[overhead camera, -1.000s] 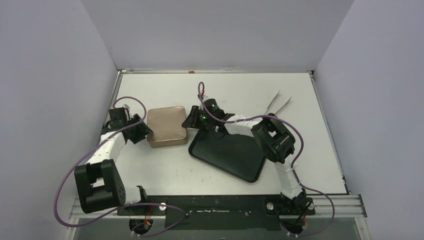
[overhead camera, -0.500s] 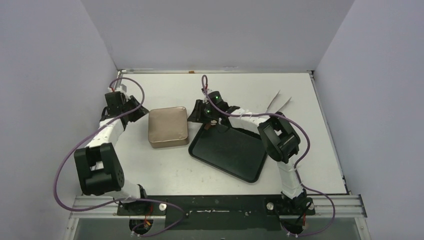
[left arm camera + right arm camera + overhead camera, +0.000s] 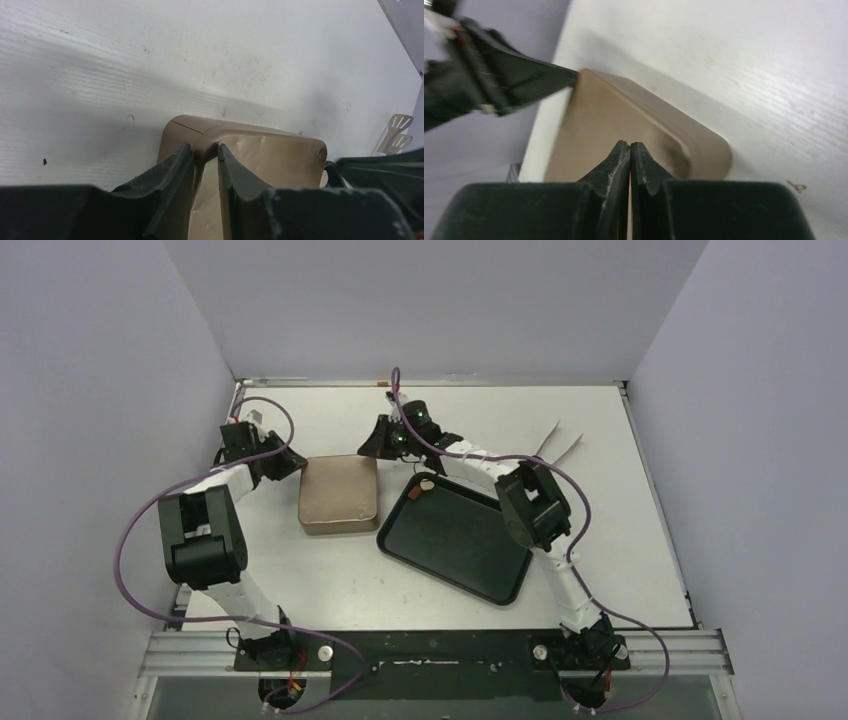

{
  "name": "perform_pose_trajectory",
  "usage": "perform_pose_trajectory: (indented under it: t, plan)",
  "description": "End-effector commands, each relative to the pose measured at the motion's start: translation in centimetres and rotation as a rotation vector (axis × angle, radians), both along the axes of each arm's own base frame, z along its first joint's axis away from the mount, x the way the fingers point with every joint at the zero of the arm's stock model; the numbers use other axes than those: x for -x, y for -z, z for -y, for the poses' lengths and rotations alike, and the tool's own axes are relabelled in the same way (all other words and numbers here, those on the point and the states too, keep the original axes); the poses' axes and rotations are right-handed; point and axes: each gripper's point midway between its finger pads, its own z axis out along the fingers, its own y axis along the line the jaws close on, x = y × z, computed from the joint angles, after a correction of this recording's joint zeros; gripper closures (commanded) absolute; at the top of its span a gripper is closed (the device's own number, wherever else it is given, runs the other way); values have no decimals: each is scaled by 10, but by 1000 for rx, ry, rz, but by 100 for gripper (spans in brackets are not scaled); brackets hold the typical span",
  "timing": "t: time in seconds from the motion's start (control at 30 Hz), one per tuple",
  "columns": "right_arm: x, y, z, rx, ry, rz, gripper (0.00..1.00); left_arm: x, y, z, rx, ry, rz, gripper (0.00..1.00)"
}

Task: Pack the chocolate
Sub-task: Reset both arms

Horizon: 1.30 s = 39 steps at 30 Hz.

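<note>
Pinched on the far-left corner of the gold-brown tin [image 3: 338,495], the left fingers [image 3: 172,172] grip its rim between them. The right fingers [image 3: 616,165] are pressed together, empty, just above the tin's far-right corner. The tin sits closed, left of the counter's [image 3: 300,580] middle. Two tiny pieces of chocolate [image 3: 425,484], one pale, one brown, lie in the far-left corner of the black tray [image 3: 460,540] beside the tin.

Tin [image 3: 338,493] lies left of tray [image 3: 455,540], tongs [image 3: 560,445] behind to the right

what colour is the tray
The tray is black; clearest in the top external view, beside the gold-brown tin.
</note>
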Motion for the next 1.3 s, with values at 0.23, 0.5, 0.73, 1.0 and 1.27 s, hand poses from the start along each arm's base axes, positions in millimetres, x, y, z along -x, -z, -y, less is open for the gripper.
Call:
perform_pose_trajectory:
  t: [0.23,0.5,0.73,1.0,1.27]
  plan:
    - [-2,110,32,105,53,-193,100,5,17,-24,-106,-68,-132,78]
    - [-1,17,41,60,33,-42,90,-21,-76,-12,-152,-32,30,68]
    - [13,-33,110,117,157,65,57,3,-170,45,-183,116,263,53]
    - [49,-81,211,320,353,209,17,67,-224,70,-174,199,451,42]
    - [105,-131,289,401,537,322,0,123,-251,86,-146,254,587,3]
